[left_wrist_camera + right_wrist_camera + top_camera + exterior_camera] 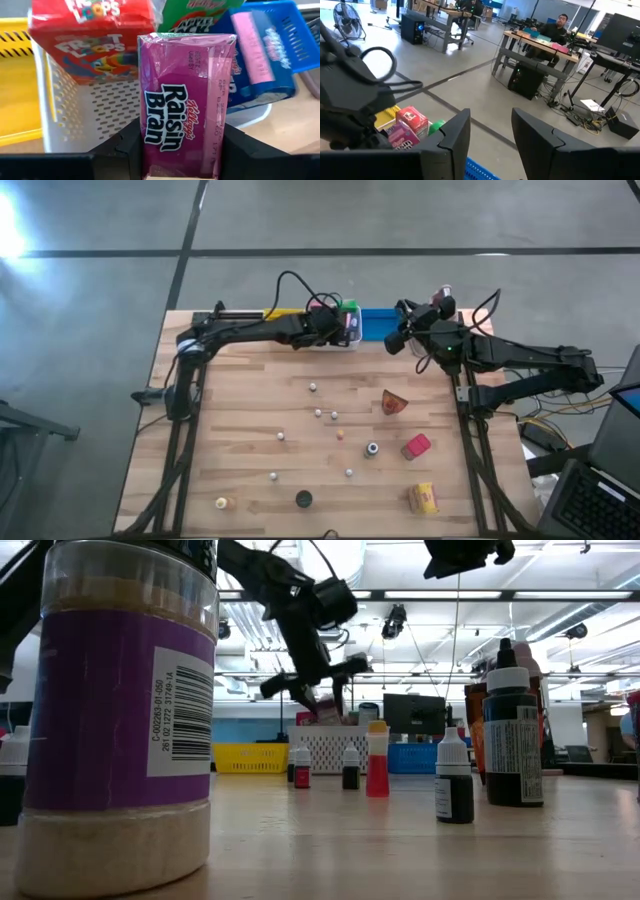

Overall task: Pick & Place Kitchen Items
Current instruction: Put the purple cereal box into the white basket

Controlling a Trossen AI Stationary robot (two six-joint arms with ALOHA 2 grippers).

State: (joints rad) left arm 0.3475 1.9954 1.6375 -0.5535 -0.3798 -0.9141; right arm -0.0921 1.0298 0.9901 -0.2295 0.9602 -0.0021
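Illumination was even and bright, supplied by long ceiling strip lights [470,595] visible in the low view. In the high view a white patch of glare [12,225] burned out the grey floor at the left edge, while the pale wooden slatted table [250,410] was evenly lit, with only faint, soft shadows beneath the small items. In the low view the purple-labelled plastic spice jar [115,715] loomed very near the lens and was slightly soft; backlighting rendered the arm overhead nearly a silhouette. In the left wrist view the glossy magenta Raisin Bran cereal packet [185,100] carried pale sheen on its wrapper. The right wrist view showed the distant room moderately sharp, with the near dark fingers [455,135] blurred.
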